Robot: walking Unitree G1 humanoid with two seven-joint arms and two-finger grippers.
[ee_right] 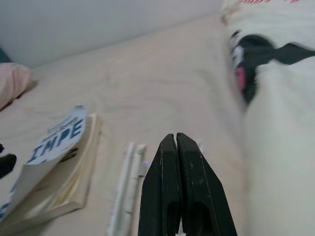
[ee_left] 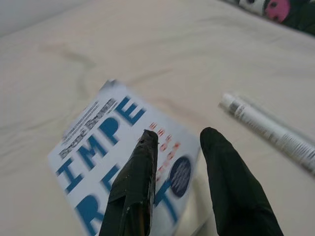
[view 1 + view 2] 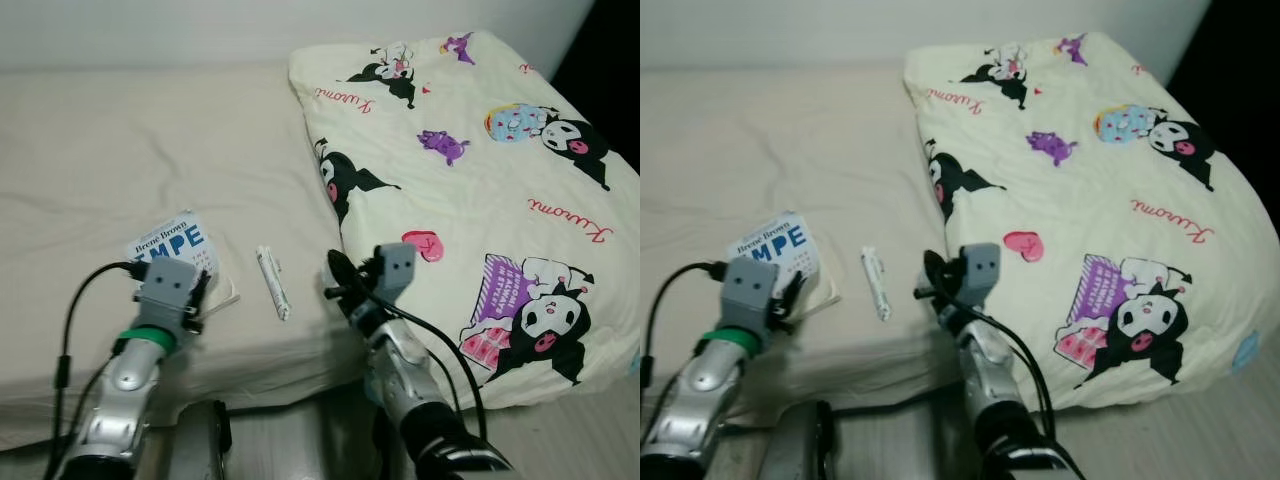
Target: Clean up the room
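- Grippers sit nearest the camera, both over the bed's (image 3: 150,140) front edge. The left gripper (image 2: 179,142) hovers just above the book (image 3: 172,247), fingers apart and closed on nothing. The right gripper (image 1: 177,142) hangs by the pillow's (image 3: 480,170) near corner, its fingers pressed together and empty.
- Book, the landmark here, lies flat near the front edge with its white cover and blue lettering up, half hidden under the left gripper in the head views. In the left wrist view the open fingers straddle the cover's near end, so this arm is plainly the closer one.
- Beside the book, toward the pillow, lies a thin white tube (image 3: 272,282), apart from the book and roughly midway between the two grippers. Its long axis runs from the front edge back into the bed, slightly slanted.
- Beyond the tube from the book sits the large cartoon-print pillow, reaching from the front edge to the bed's far side.
- My judgement: the book is the next pick; the left gripper need only drop and close across its edge, since the cover lies right beneath its open fingers.
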